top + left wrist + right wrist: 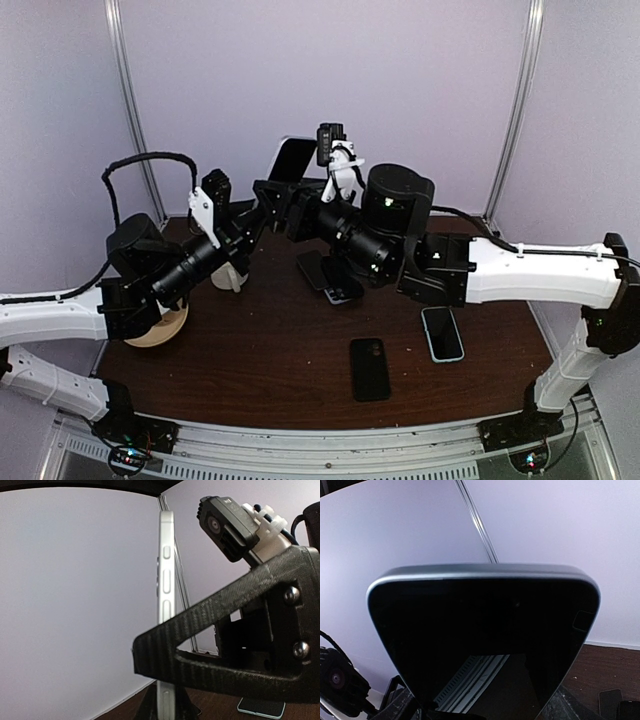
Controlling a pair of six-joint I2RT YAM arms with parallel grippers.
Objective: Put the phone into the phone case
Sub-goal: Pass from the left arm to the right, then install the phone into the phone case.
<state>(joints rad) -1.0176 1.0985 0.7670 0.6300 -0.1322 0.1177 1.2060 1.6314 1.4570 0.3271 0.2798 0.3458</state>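
The phone [293,158], silver-edged with a dark screen, is held upright in the air above the back of the table. My left gripper [266,192] is shut on its lower end, pinching front and back; the left wrist view shows the phone [165,580] edge-on between those fingers [150,705]. My right gripper [292,203] meets it from the right, one finger [225,645] across the silver edge. The screen [485,630] fills the right wrist view, with fingers [395,705] against both long sides. A black phone case [370,368] lies flat near the front of the table.
A light-blue-rimmed phone or case [442,333] lies to the right of the black case. Two dark overlapping devices [328,275] lie mid-table under the right arm. A white object [228,278] and a pale ring [160,328] sit at the left, under the left arm.
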